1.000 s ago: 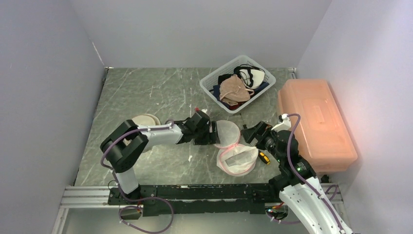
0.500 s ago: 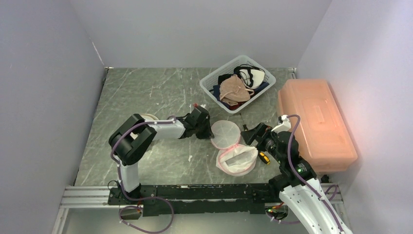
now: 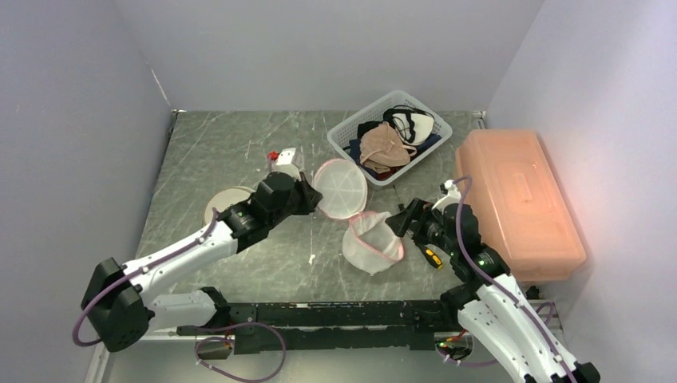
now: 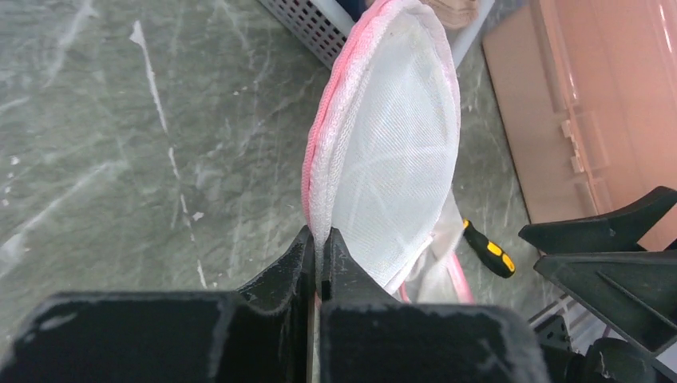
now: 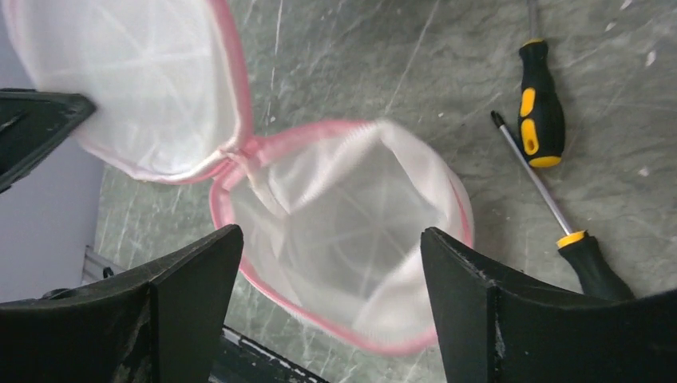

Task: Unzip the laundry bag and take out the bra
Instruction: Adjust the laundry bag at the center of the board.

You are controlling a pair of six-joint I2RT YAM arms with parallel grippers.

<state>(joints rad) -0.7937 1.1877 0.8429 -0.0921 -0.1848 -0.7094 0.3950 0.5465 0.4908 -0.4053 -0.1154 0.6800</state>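
Note:
The laundry bag (image 3: 371, 247) is a round white mesh clamshell with pink trim, unzipped and hanging open. Its upper half (image 3: 342, 177) is lifted off the table, and my left gripper (image 3: 313, 198) is shut on its rim, which shows edge-on between the pressed fingers (image 4: 318, 239). The lower half (image 5: 343, 231) sags below, and it looks empty inside. My right gripper (image 5: 329, 234) is open, its fingers standing either side of that half without touching it. A pale beige rounded piece (image 3: 226, 199), likely the bra, lies on the table left of my left arm.
A white basket (image 3: 343, 132) of clothes stands at the back. An orange lidded box (image 3: 515, 199) fills the right side. Two yellow-and-black screwdrivers (image 5: 539, 104) (image 5: 587, 263) lie just right of the bag. A small red-and-white item (image 3: 281, 155) rests behind my left gripper.
My left gripper shut on the bag's rim and pulled it up and back to the left, lifting the upper half. The lower half dragged along. My right gripper moved towards the bag.

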